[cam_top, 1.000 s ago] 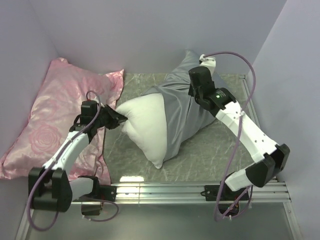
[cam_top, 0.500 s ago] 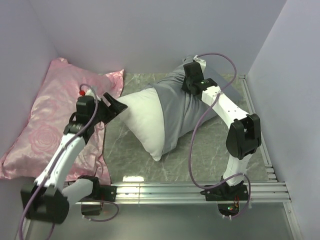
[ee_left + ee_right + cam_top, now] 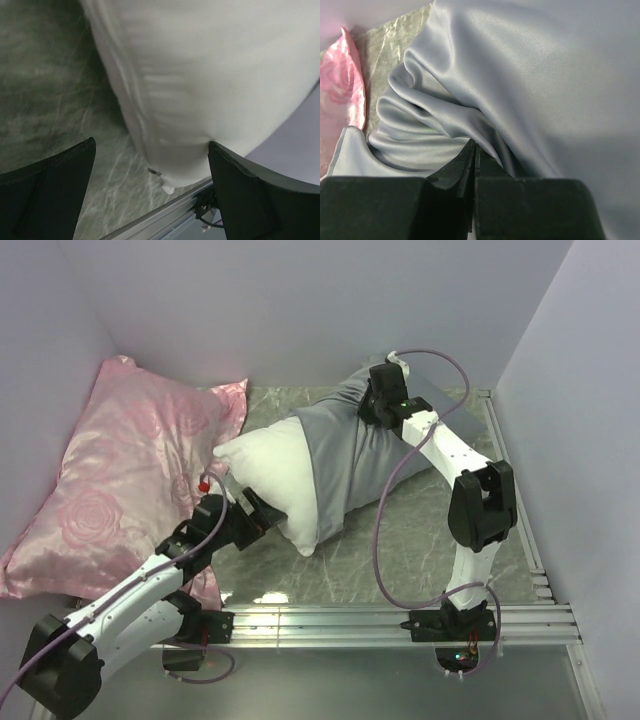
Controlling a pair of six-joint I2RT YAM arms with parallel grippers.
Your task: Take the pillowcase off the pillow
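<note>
Pink rose pillow (image 3: 110, 480) on marbled tabletop (image 3: 420, 540)

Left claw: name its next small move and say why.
Probably close the left claw on the pillow corner. Its jaws stand open with the white corner between them, while the right claw is shut on a fold of the pillowcase at the far end. A firm hold here would likely anchor the pillow for the pull.

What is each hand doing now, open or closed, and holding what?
Left hand: open, holding nothing.
Right hand: closed on a fold of the pillowcase.
</note>
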